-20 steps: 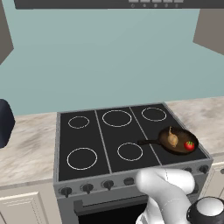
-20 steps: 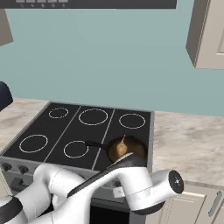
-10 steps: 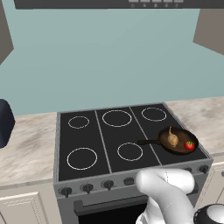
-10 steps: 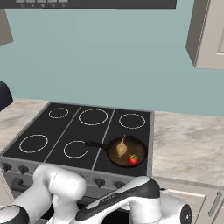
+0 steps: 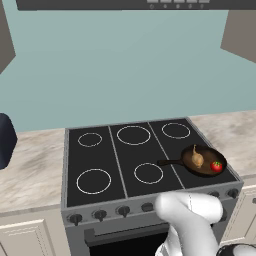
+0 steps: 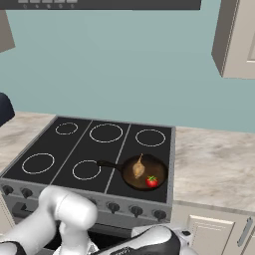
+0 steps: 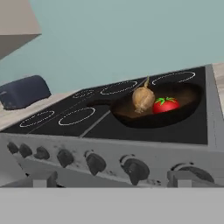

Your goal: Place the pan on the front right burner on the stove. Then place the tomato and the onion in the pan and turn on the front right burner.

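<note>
The dark pan (image 5: 202,160) (image 6: 144,172) (image 7: 157,111) rests on the right front of the stove (image 5: 100,155) (image 6: 60,149) (image 7: 183,131), covering the front right burner, with its handle pointing left. Inside it lie the tan onion (image 5: 197,159) (image 6: 138,169) (image 7: 143,99) and the red tomato (image 5: 216,166) (image 6: 152,182) (image 7: 165,105), side by side. My gripper (image 7: 113,179) hangs low in front of the stove's steel face, open, its fingertips (image 7: 43,179) wide apart and level with the row of dark knobs (image 7: 135,169). Nothing sits between them.
A dark blue toaster (image 5: 4,140) (image 6: 4,107) (image 7: 24,91) stands on the counter left of the stove. Pale stone counter (image 6: 214,164) runs on both sides. A wall cabinet (image 6: 236,35) hangs at the upper right, and cabinet doors (image 5: 25,235) flank the range below.
In the right base view my forearm has dropped from across the pan to below the stove's front edge. The pan, onion and tomato have not moved.
</note>
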Tool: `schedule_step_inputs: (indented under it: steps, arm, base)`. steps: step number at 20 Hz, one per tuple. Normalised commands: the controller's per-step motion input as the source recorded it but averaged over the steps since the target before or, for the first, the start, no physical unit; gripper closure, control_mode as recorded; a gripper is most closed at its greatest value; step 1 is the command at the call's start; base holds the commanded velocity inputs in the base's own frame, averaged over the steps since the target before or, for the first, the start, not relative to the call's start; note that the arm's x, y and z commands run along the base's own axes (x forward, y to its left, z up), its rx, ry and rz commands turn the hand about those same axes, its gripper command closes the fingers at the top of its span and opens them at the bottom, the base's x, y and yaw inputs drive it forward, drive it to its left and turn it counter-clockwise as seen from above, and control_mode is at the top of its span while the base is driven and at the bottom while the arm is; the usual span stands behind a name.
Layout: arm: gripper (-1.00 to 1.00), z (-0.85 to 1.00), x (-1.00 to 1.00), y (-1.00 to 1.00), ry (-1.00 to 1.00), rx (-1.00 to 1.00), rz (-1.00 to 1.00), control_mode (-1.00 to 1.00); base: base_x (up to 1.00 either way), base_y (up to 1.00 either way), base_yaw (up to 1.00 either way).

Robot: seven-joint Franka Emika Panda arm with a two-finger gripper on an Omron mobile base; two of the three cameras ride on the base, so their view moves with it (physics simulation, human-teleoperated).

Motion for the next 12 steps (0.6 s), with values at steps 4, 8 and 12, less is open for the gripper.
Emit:
schedule_step_inputs:
  steps: [4,8,12]
  arm:
    - [-1.00,-0.10,0.00,0.36,-0.17,0.05,-0.29,-1.00]
    - [-1.00,-0.15,0.21,0.09,-0.07,0.02,-0.25,-1.00]
    - [-1.00,-0.14,0.39,0.00,-0.03,0.00,-0.26,-1.00]
  base:
    - [0.00,0.00,0.00]
    - [0.00,0.00,0.00]
    - [0.00,0.00,0.00]
